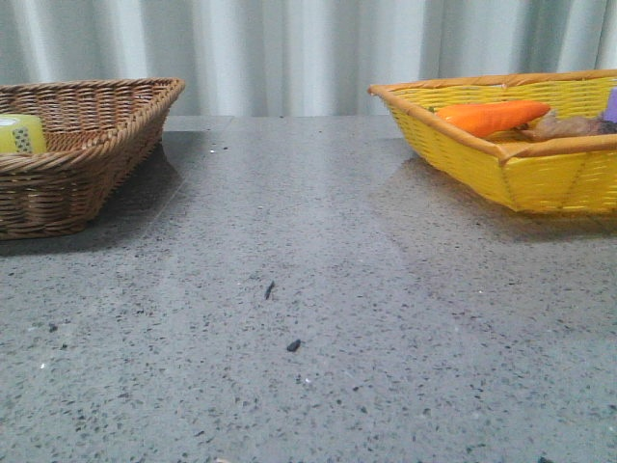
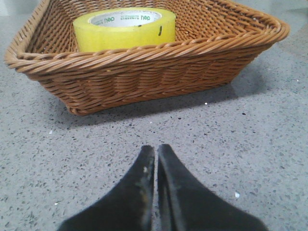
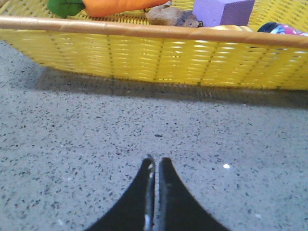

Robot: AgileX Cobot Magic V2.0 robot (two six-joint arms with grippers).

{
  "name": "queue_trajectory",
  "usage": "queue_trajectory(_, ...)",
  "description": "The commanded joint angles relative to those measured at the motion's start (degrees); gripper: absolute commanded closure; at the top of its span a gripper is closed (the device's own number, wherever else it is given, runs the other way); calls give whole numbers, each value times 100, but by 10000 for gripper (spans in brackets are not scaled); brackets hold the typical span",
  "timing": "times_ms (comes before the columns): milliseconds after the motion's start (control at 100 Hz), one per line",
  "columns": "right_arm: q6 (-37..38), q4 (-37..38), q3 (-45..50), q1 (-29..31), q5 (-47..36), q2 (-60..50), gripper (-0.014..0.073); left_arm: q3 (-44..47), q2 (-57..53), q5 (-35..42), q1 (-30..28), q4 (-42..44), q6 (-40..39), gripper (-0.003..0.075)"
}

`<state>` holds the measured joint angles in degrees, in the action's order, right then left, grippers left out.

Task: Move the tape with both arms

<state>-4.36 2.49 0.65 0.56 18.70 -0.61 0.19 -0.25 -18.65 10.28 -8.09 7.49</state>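
Resting inside the brown wicker basket (image 1: 92,145) at the far left of the grey speckled table (image 1: 318,289), the tape (image 1: 21,134) shows in the front view only as a yellow edge with a strip of white core above the woven rim. The left wrist view shows it whole: a wide yellow roll (image 2: 124,30) lying flat on the basket floor, its white inner core printed with small green lettering, the roll sitting toward the front of the basket (image 2: 144,67).

The left gripper (image 2: 155,159) hangs over bare tabletop just short of the brown basket's near wall, its two black fingers pressed together with only a hairline seam between them and nothing held. The right gripper (image 3: 154,168) is likewise closed and empty, its fingertips meeting above the table in front of the yellow basket (image 3: 159,53).

That yellow basket (image 1: 540,164) stands at the far right of the table, well apart from the brown one. Inside it lie an orange carrot-shaped toy (image 1: 492,116) with a green top (image 3: 65,6), a small brown object (image 3: 173,17) beside the carrot, a purple block (image 3: 224,10), and, at the right edge, part of a dark item with pink markings (image 3: 284,29) that is too cropped to identify. A pale pleated curtain (image 1: 289,48) hangs behind the table. Two small dark flecks (image 1: 281,318) lie on the open stretch of table between the baskets.
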Motion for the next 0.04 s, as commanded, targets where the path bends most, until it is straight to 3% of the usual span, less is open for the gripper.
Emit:
queue_trajectory(0,-32,35,124,43,-74,-103,655,51,-160,377,26,-24,-50,741)
queue_trajectory(30,-32,35,124,43,-74,-103,655,51,-160,377,26,-24,-50,741)
